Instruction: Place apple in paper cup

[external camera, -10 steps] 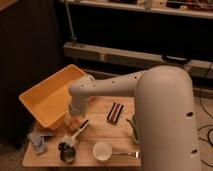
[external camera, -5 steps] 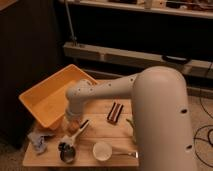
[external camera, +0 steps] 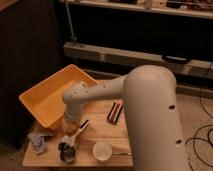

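Note:
The paper cup (external camera: pixel 102 150) is short and white and stands upright near the table's front edge. My gripper (external camera: pixel 69 126) hangs from the white arm (external camera: pixel 95 95) and is down at the table's left side, left of and behind the cup. A small orange-red patch of the apple (external camera: pixel 65 128) shows right at the gripper, mostly hidden by it. I cannot tell whether the apple is held or resting on the table.
A yellow bin (external camera: pixel 42 102) sits at the back left of the wooden table (external camera: pixel 102 131). A dark shiny cup (external camera: pixel 66 152) stands in front of the gripper, with a blue cloth (external camera: pixel 40 141) to its left. A white utensil (external camera: pixel 81 127) and a dark bar (external camera: pixel 114 111) lie mid-table.
The arm's wrist has shifted slightly left and lower over the table's left side. The paper cup and other objects have not moved.

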Action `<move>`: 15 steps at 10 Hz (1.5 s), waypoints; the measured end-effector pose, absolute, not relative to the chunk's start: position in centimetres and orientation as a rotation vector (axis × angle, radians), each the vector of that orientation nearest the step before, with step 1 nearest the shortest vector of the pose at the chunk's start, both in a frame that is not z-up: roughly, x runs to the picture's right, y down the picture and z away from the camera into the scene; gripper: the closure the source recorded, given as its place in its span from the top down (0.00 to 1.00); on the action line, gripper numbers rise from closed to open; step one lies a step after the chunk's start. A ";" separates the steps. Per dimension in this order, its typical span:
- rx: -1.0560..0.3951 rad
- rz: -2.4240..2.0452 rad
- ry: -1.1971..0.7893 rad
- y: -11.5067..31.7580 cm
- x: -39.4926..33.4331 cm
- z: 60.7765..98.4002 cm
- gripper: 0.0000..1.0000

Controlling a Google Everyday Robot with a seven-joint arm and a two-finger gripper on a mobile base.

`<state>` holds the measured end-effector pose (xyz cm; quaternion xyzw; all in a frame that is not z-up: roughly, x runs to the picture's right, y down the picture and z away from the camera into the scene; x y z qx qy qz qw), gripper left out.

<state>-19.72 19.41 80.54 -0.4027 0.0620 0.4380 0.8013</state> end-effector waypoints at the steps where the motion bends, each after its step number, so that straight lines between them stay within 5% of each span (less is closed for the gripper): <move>1: -0.857 0.946 0.137 19.2 -19.7 80.4 0.17; 3: -0.830 0.968 0.138 17.4 -19.1 79.2 0.01; 8: -0.694 1.088 0.188 9.8 -11.9 72.3 0.00; 15: -0.694 1.292 0.365 16.9 -0.8 61.7 0.00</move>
